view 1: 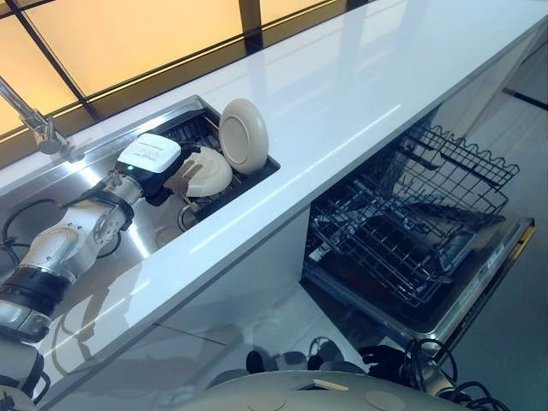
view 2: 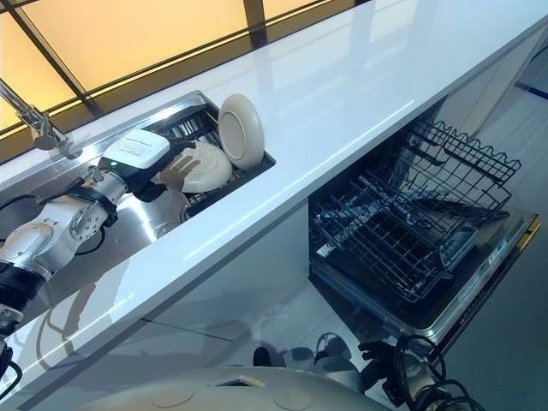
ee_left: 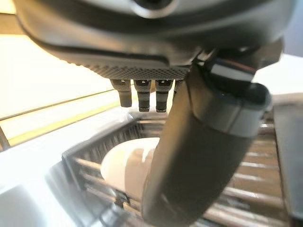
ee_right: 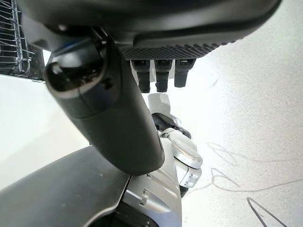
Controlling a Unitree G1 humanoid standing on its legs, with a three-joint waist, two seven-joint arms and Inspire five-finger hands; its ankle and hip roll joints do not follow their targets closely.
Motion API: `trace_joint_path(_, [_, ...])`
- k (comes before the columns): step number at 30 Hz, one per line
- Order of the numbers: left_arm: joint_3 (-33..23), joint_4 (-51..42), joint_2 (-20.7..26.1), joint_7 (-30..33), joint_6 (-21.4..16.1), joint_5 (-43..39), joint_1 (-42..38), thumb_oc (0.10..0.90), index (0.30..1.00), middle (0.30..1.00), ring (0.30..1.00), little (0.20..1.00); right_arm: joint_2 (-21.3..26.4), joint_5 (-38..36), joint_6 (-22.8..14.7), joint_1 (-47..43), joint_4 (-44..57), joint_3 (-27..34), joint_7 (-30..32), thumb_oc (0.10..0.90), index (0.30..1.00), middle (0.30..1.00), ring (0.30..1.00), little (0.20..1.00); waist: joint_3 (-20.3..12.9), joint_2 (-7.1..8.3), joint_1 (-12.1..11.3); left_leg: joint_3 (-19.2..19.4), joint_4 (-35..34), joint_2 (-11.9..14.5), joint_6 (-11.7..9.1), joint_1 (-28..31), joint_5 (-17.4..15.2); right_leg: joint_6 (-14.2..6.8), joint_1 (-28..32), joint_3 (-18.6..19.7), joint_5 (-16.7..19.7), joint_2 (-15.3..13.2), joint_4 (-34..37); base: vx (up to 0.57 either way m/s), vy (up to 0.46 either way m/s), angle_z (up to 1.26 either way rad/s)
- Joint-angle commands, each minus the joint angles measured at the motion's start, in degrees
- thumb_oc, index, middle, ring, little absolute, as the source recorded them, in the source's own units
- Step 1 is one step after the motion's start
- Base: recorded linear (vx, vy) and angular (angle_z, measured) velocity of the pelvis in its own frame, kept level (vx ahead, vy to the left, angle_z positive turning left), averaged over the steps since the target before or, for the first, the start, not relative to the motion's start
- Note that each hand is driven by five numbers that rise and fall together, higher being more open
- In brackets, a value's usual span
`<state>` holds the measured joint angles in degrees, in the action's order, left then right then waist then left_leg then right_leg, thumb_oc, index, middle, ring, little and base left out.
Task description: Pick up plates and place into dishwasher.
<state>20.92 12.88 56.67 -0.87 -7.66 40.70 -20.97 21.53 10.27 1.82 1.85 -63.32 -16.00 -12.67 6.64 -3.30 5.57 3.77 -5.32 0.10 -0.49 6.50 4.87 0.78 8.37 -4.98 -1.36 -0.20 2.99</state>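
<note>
left arm reaching forward | left hand (view 1: 175, 175) fingers straight | right hand (ee_right: 142, 94) fingers relaxed

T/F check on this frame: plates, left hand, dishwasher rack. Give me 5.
1. Two plates sit in the sink rack. True: one plate stands on edge, the other plate lies tilted beside it.
2. The left hand is over the dishwasher. False: it is at the sink, reaching to the tilted plate.
3. The dishwasher rack is pulled out and holds no plates. True.
4. A plate lies on the counter. False: the counter is bare; both plates are in the sink rack.
5. The right hand holds a plate. False: it holds nothing, fingers relaxed, over the floor.
</note>
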Motion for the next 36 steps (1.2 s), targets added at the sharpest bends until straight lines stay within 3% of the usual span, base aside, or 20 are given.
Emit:
trace_joint_path(1, [-2.87, 0.92, 1.15, 2.22, 2.56, 1.30, -12.44, 0.800, 0.900, 0.900, 0.900, 0.900, -0.65, -0.40, -2.14, -1.43, -0.70, -0.15, -0.55, 0.800, 0.900, 0.900, 0.900, 0.900, -0.56, -1.25, -0.40, 1.48, 1.36, -5.03, 2.21, 1.98, -9.40, -5.43, -3.26, 0.23, -4.72, 1.47, -5.98, 0.00, 0.000, 0.00])
trace_joint_path(8, [-3.76, 1.05, 1.35, 3.26, 2.32, 2.22, -11.55, 0.800, 0.900, 0.900, 0.900, 0.900, -0.72, -0.32, -2.73, -1.28, -1.41, 0.13, -0.15, 0.800, 0.900, 0.900, 0.900, 0.900, -0.37, -1.35, -0.60, 1.49, 1.42, -5.08, 2.16, 1.85, -9.32, -5.46, -3.23, 0.10, -4.61, 1.37, -5.83, 0.00, 0.000, 0.00])
trace_joint_path(20, [-4.00, 2.27, -0.18, 5.51, 5.35, 3.91, -9.81, 0.800, 0.900, 0.900, 0.900, 0.900, -0.65, -0.36, -2.75, -1.58, -1.57, 0.13, -0.12, 0.800, 0.900, 0.900, 0.900, 0.900, 0.12, -1.40, -0.55, 1.44, 1.50, -5.19, 2.24, 1.83, -9.44, -5.54, -3.50, 0.13, -4.90, 1.25, -6.43, 0.00, 0.000, 0.00])
trace_joint_path(36, [2.50, 9.00, -5.10, 5.81, 10.06, 6.22, -14.03, 0.800, 0.900, 0.900, 0.900, 0.900, -0.95, -0.37, -2.41, -1.31, -1.76, -0.93, 0.09, 0.800, 0.900, 0.900, 0.900, 0.900, 0.93, -1.49, 1.47, 2.88, 1.98, -5.06, 2.50, 1.70, -9.72, -5.83, -4.44, 1.10, -4.81, 1.37, -7.38, 0.02, -0.002, -0.03])
